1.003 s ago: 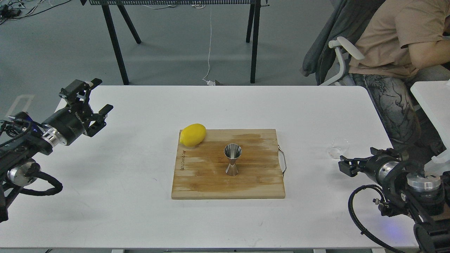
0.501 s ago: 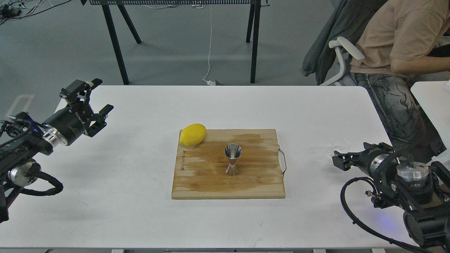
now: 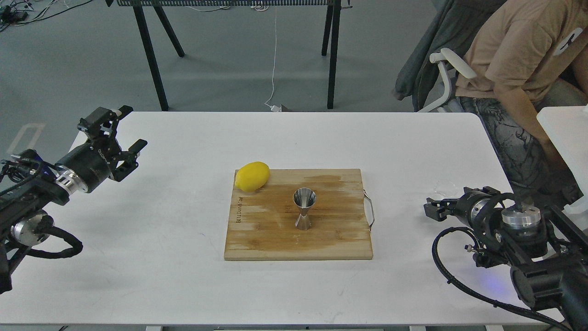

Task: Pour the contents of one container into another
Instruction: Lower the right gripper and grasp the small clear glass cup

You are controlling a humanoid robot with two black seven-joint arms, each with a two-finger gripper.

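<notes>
While the glass cup (image 3: 444,187) is sitting untouched on the white surface (image 3: 183,276), you are working the reach, the first step of the pour. Your right gripper (image 3: 434,208) is hanging low with the cup just beyond its jaws and slightly to their right, near but seemingly not touching; whether those jaws are spread I cannot tell, since they are showing dark and end-on. Next you are likely needing to bring them around the cup and close gently. The steel jigger (image 3: 304,209) is standing upright on the wooden board (image 3: 275,243), well to the left of them. Your left gripper (image 3: 120,128) is waiting far off, jaws spread.
</notes>
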